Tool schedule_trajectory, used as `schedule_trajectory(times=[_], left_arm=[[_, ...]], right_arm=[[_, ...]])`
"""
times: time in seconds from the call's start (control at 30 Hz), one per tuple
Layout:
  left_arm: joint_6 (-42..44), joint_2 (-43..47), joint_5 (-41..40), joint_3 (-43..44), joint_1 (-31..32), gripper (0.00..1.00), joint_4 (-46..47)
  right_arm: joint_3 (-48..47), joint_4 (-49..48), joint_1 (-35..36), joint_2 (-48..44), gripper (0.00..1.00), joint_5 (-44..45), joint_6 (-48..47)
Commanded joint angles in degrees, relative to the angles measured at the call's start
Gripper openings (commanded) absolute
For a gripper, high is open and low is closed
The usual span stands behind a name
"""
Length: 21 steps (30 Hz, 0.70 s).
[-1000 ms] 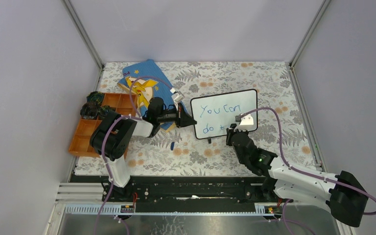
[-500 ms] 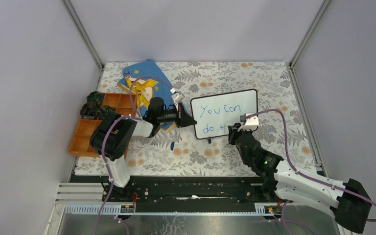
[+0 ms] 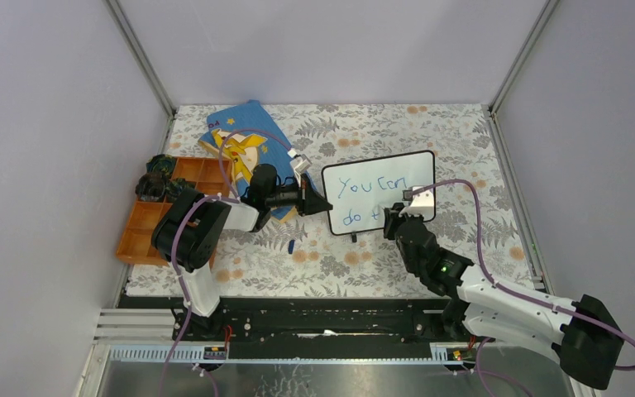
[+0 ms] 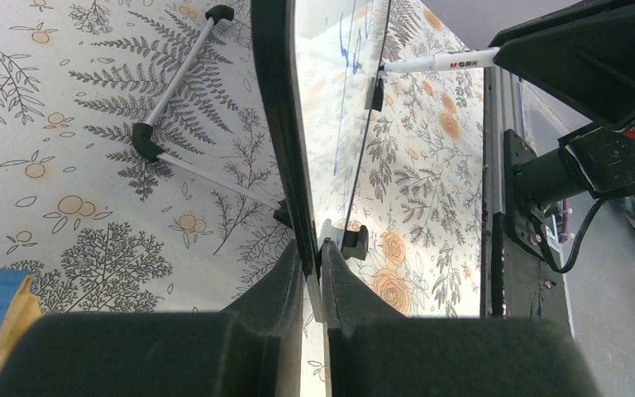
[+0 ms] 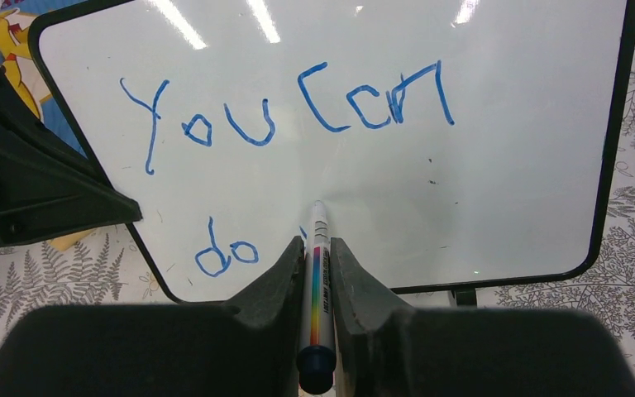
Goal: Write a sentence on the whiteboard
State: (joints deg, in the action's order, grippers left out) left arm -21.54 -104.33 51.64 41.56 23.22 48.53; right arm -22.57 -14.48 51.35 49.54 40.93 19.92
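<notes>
The whiteboard (image 3: 417, 165) stands tilted on the floral cloth, with black feet and a wire stand (image 4: 169, 91) behind it. Blue writing on it reads "You can" (image 5: 285, 107) above "do" (image 5: 225, 252), with a short stroke beside that. My left gripper (image 3: 324, 207) is shut on the board's left edge (image 4: 310, 246). My right gripper (image 3: 394, 217) is shut on a white marker (image 5: 317, 273) with a rainbow stripe. The marker's tip touches the board right of "do". The marker also shows in the left wrist view (image 4: 438, 60).
A blue picture book (image 3: 244, 136) lies behind the left arm. An orange compartment tray (image 3: 145, 227) with dark items stands at the left edge. A small blue piece (image 3: 291, 246) lies on the cloth in front of the left gripper. Grey walls close in on both sides.
My right gripper with the marker shifted slightly right, then back left and a little up along the lower line. The board and left gripper have not moved.
</notes>
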Motion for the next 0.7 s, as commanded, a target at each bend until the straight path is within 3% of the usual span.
schedule_trajectory(times=[0.0,0.67], left_arm=[[4.5,-1.0,-1.6,-0.7,1.7,0.0,-7.4],[4.5,-1.2,-1.7,-0.5,1.7,0.0,-7.7]], right_arm=[[-2.4,-3.4,-1.2,0.6,0.0,1.0,-0.2],[0.2,1.6,-2.4,0.4,0.0,-0.6,3.2]])
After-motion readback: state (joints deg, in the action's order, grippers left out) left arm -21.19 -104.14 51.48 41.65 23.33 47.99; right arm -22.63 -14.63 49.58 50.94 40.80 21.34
